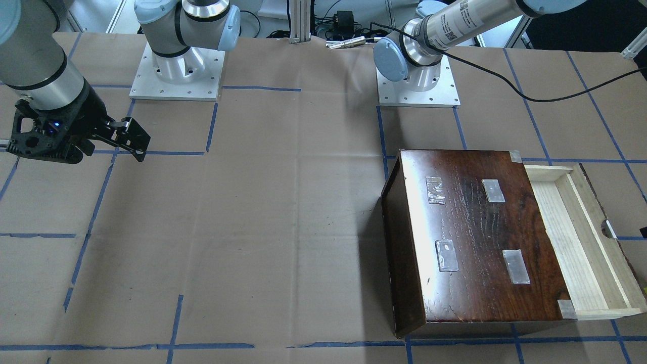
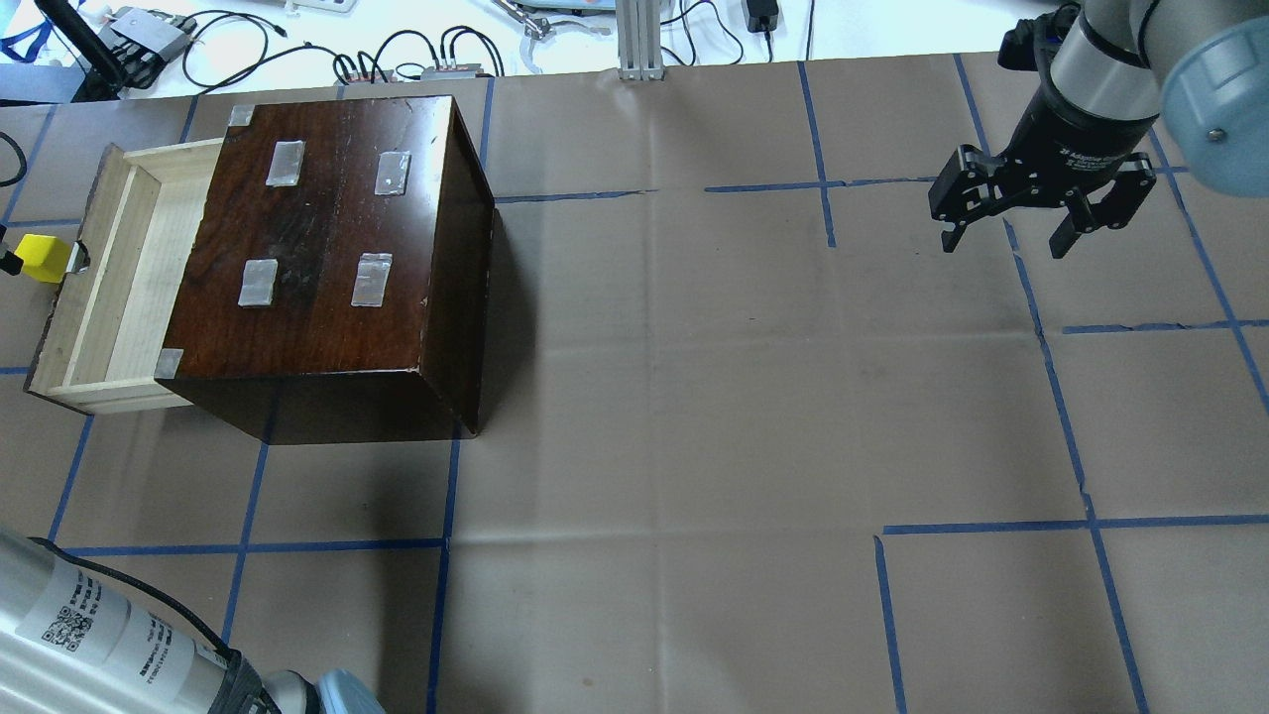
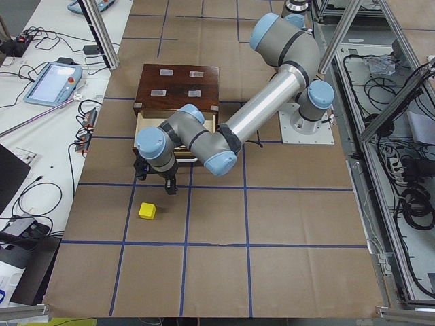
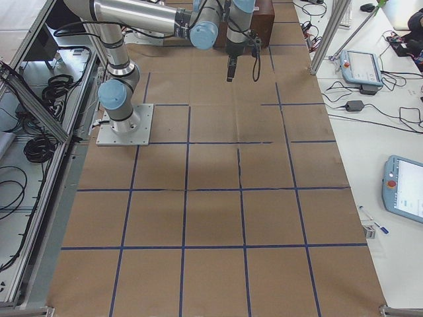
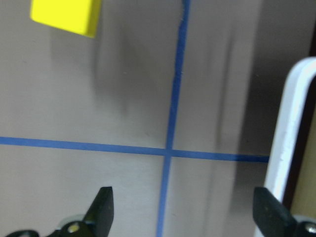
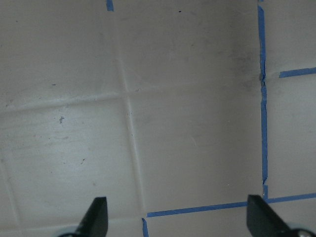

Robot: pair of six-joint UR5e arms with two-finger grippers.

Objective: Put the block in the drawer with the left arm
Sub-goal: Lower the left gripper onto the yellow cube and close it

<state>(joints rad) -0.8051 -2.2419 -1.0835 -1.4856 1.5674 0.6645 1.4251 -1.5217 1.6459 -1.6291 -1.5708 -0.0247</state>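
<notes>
The yellow block lies on the brown paper outside the drawer, in front of its notched face. It also shows at the overhead view's left edge and at the top left of the left wrist view. The pale wooden drawer is pulled open and empty. My left gripper is open and empty. It hangs above the paper between the drawer's front and the block. My right gripper is open and empty, far off on the other side.
The dark-brown box with tape patches on top holds the drawer. The white handle on the drawer's front is at the right of the left wrist view. Blue tape lines cross the paper. Cables and devices lie beyond the table's far edge.
</notes>
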